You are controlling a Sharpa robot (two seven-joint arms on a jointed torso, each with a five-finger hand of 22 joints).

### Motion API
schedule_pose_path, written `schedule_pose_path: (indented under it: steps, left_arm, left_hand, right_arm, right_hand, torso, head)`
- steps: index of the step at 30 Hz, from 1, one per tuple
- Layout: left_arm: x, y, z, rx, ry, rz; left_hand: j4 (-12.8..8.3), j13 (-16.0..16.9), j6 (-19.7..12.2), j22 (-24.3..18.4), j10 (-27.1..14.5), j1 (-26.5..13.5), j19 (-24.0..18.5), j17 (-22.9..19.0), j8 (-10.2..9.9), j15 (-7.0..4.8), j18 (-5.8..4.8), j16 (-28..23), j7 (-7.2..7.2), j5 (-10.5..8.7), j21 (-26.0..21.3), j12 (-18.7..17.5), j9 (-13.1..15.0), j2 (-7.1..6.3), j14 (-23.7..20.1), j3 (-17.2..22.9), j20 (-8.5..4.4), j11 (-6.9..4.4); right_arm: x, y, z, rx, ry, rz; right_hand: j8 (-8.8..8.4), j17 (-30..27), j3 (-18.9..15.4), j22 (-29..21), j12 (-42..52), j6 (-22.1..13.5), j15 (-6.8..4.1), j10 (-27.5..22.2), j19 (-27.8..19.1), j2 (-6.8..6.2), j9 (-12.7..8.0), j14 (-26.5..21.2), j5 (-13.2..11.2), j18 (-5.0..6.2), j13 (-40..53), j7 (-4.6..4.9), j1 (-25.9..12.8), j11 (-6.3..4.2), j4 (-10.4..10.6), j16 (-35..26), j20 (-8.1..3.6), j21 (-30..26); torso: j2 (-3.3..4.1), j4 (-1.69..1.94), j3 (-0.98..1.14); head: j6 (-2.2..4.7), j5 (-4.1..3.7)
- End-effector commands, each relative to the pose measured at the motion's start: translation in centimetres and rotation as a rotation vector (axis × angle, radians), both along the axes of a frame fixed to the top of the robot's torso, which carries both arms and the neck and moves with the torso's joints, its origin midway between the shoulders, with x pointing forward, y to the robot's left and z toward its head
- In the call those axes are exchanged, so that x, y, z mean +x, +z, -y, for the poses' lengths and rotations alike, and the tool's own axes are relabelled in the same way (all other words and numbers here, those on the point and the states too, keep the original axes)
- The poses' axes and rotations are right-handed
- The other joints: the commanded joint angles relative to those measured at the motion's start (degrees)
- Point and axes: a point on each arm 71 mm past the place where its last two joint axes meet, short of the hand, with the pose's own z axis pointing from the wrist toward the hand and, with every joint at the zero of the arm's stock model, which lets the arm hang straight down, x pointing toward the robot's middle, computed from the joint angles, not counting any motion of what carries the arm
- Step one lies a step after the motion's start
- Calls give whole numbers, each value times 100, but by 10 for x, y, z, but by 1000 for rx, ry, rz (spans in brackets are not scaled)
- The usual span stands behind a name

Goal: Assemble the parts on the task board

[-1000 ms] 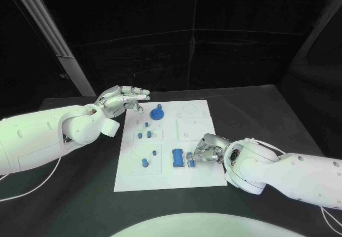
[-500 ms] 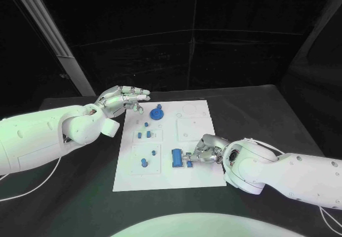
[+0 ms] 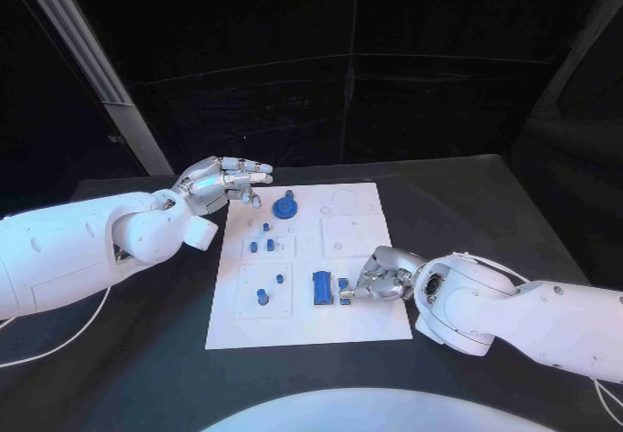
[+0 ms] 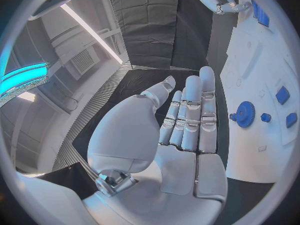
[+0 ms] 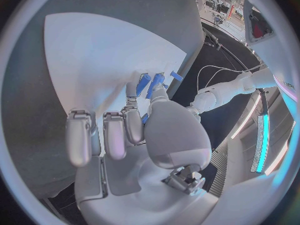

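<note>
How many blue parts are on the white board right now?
9 visible: a gear and a small piece at the far end, three pieces mid-board, two pegs nearer, a long block, and a small part by the right hand. The hand may hide more.

we see the white task board (image 3: 357,324) lying flat mid-table, long side running near to far. on it: a blue gear (image 3: 287,210) at the far end, small blue pegs (image 3: 262,243) just nearer, two more pegs (image 3: 267,294) near left, and an upright blue block (image 3: 320,287) near the middle.
</note>
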Motion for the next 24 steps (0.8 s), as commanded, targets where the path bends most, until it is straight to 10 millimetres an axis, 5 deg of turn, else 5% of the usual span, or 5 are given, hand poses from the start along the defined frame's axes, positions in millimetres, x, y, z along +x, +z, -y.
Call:
schedule_pose_path:
  steps: [1, 24]
  left_arm:
    - [0, 1, 0, -7, -11, 3]
    - [0, 1, 1, -6, -13, 1]
  left_hand:
    - [-4, -2, -41, -9, -50, 1, 1, -11, 31, 0, 78, 23, 15, 23, -17, 26, 0, 43, -44, -3, 40, -4]
    - [-4, -2, -41, -9, -50, 1, 1, -11, 31, 0, 78, 23, 15, 23, -17, 26, 0, 43, -44, -3, 40, -4]
  right_arm:
    - [-5, 0, -4, 14, 89, -36]
    - [6, -9, 0, -40, 53, -42]
  right_hand:
    - [23, 536, -12, 1140, -45, -56, -25, 66, 319, -4, 14, 417, -46, -56, 491, 20, 92, -3, -57, -25, -43, -43]
    - [50, 551, 18, 1156, -31, -50, -24, 72, 330, 320, 105, 421, 149, -60, 509, 15, 343, -5, -204, -20, -37, -33]
  torso:
    - [-2, -8, 2]
    - [8, 8, -4]
  head:
    - [9, -3]
    - [5, -45]
